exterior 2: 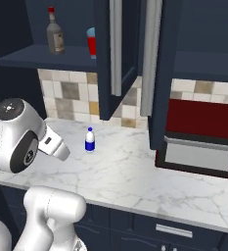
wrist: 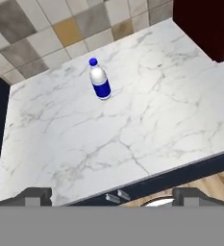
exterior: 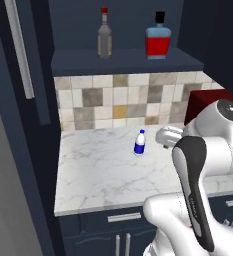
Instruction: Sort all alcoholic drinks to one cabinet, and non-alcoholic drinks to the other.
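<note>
The white bottle (exterior: 140,142) is seen upright on the marble counter (exterior: 98,175), toward the far side and near the tiled backsplash (exterior: 113,100), with bare marble all around it. The grey-brown bottle (exterior: 104,34) and the red bottle (exterior: 158,37) are already standing side by side, apart from each other, on the shelf of the open cabinet (exterior: 123,62) above the counter. A blue can is not made out with any certainty.

In the hand view the gripper (wrist: 112,196) is held back over the near edge of the counter, well apart from the white bottle, and its two tips are seen wide apart with nothing between them. The step in hand is judged to be the reach for the white bottle.

For that reach to go well, the hand should be carried forward and lowered until the bottle body sits between the open fingers, and the grip is best taken on the blue label band rather than on the narrow capped neck, where a slip would be likely. The bottle is light and tall for its base, so a sideways nudge from one finger could tip it; both fingers should be brought level before closing. It should then be lifted straight up and taken to the other cabinet (exterior 2: 157,63), not to the shelf holding the two spirits. The open doors are to be cleared by the arm on the way.
</note>
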Controlling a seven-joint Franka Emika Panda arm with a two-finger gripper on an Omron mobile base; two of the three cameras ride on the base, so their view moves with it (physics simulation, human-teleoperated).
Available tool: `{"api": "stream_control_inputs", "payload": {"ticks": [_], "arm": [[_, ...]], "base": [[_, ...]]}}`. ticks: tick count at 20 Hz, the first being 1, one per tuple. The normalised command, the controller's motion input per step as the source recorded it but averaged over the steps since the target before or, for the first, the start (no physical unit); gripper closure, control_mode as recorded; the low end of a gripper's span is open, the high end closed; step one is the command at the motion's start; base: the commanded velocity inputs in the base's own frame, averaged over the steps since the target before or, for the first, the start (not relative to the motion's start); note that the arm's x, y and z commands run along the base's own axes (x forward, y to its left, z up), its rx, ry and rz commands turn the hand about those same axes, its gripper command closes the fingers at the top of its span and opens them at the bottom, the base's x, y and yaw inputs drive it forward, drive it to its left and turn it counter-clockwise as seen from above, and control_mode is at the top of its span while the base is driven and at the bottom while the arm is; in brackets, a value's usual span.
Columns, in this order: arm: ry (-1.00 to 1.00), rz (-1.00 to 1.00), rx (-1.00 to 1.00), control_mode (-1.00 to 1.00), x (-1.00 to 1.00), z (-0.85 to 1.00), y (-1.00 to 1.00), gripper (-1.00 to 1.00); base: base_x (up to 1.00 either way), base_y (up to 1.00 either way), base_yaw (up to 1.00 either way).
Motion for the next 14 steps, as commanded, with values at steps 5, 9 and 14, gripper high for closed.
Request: {"api": "stream_control_inputs", "payload": {"ticks": [5, 9, 14], "arm": [[0.00, 0.24, -0.12, -1.00, 0.68, -0.26, -0.14, -1.00], [0.00, 0.19, -0.15, -1.00, 0.78, -0.08, -0.19, -1.00], [0.00, 0.03, -0.12, -1.00, 0.63, -0.25, 0.00, -1.00]], "base": [[0.00, 0.00, 0.00], [0.00, 0.00, 0.00], [0.00, 0.00, 0.00]]}}
